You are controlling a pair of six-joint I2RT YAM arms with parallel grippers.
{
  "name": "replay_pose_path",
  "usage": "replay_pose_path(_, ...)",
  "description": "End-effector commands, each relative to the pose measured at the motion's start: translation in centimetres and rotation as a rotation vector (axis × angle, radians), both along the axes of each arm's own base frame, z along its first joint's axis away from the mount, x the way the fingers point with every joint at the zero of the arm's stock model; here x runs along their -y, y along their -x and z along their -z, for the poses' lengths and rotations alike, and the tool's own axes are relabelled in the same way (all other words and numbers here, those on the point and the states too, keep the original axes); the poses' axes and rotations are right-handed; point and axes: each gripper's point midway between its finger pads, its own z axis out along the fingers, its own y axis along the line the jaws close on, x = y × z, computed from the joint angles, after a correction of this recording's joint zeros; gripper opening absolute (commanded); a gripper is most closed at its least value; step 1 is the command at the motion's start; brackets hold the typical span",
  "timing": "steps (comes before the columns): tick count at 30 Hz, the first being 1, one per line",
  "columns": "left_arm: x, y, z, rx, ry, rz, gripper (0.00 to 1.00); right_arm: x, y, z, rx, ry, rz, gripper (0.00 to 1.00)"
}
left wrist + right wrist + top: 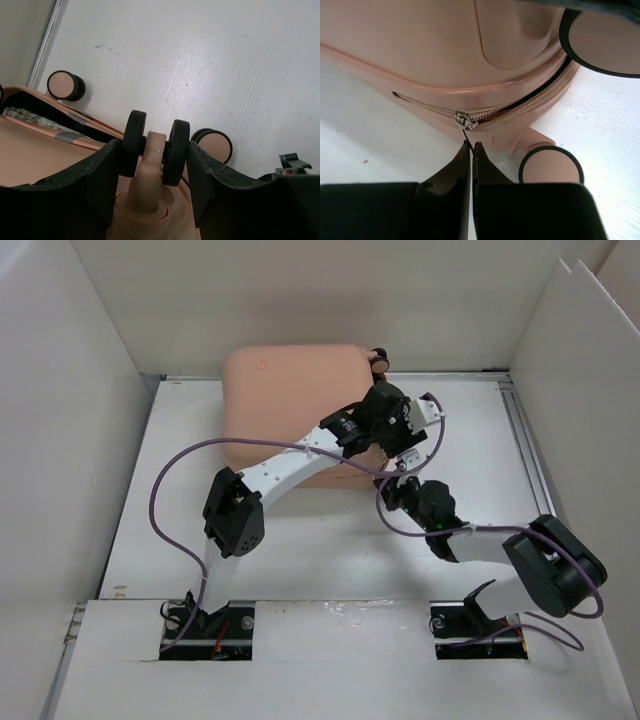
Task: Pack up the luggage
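Zipping is judged in hand: luggage [290, 400], far-centre on surface [330, 540], is braced by left end effector [154, 165] clamping a wheel [135, 142], zip pull [464, 121] is pinched by right end effector [471, 147], next to be dragged round the luggage.

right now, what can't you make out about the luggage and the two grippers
- Top view: where the left gripper clamps the wheel is hidden under its own wrist.
- Top view: the zipper is hidden below the luggage shell and the arms.
- Right wrist view: whether the shut right gripper really pinches the zipper pull; the tab is too thin.
- Left wrist view: contents; only a patterned strip shows through the gap.
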Motion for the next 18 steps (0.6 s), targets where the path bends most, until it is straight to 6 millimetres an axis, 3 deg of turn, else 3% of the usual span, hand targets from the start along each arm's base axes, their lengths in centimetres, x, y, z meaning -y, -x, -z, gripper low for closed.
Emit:
replay_pose_path(1, -0.5, 1.7, -9.2, 0.074, 0.182, 0.0, 0.0, 0.8, -1.9, -3.7, 0.125, -0.134, -0.014, 0.0)
replay_pose_path(4, -0.6, 1.8, -9.0, 0.069, 0.175, -0.001, 0.0, 0.2, -1.5, -4.7, 0.169, -0.179, -0.089, 0.0)
replay_pose_path(9, -1.1, 1.8, -8.9, 0.084, 0.133, 0.007, 0.0, -1.0, -0.8, -4.8, 0.183, -0.174, -0.205, 0.0)
replay_pose_path(11, -1.4, 2.0, -8.3, 0.087, 0.102, 0.018, 0.01, -1.2, -0.4, -4.5, 0.178, -0.163, -0.243, 0.11)
replay_pose_path(13, -1.9, 2.2, -7.8, 0.089, 0.059, 0.034, 0.08, -1.3, 0.2, -4.3, 0.179, -0.163, -0.284, 0.19)
replay_pose_path(14, -2.1, 2.2, -8.0, 0.112, 0.04, 0.051, 0.19, -0.4, 0.2, -3.9, 0.167, -0.169, -0.27, 0.26)
replay_pose_path(18, -2.6, 3.0, -7.6, 0.136, -0.031, 0.132, 0.44, 1.8, 0.7, -2.6, 0.125, -0.173, -0.25, 0.39)
